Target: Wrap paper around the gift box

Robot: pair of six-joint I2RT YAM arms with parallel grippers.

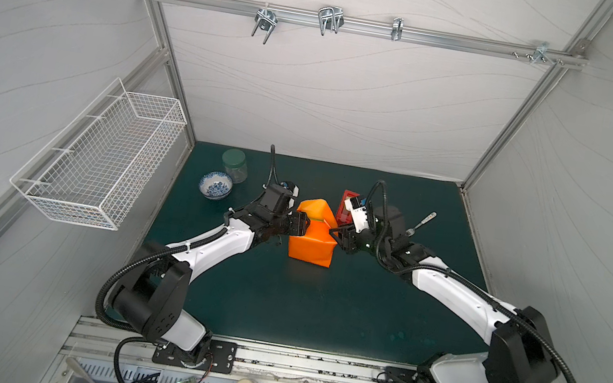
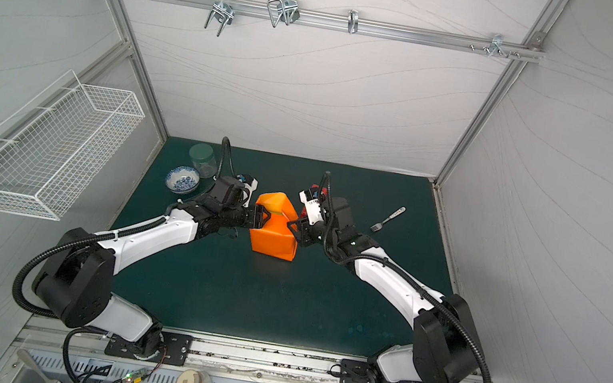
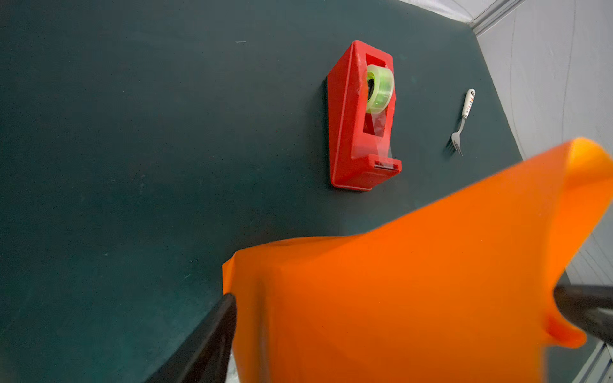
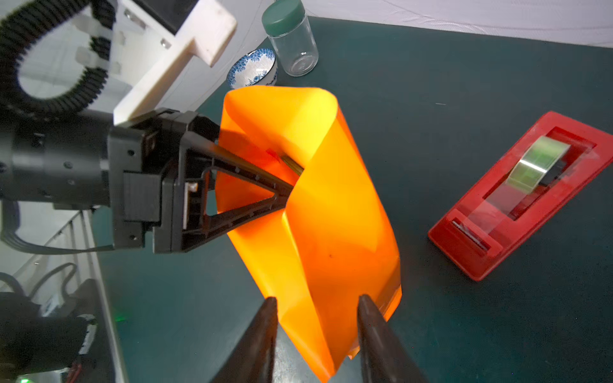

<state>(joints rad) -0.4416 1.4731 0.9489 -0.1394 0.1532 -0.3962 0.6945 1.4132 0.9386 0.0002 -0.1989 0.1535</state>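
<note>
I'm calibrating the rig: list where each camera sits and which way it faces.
Top views: high over the front edge, looking down at the table; both arms show whole, flanking the paper.
Left wrist: on the left arm, facing across the paper toward the tape dispenser and fork; its own fingers show.
Right wrist: on the right arm, facing the paper, left gripper, jar and bowl; its own fingers show.
Shared: both wrist views show paper and tape dispenser.

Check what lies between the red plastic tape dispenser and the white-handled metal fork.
Only bare dark green mat lies between the red plastic tape dispenser and the white-handled metal fork, shown in the left wrist view.
</note>
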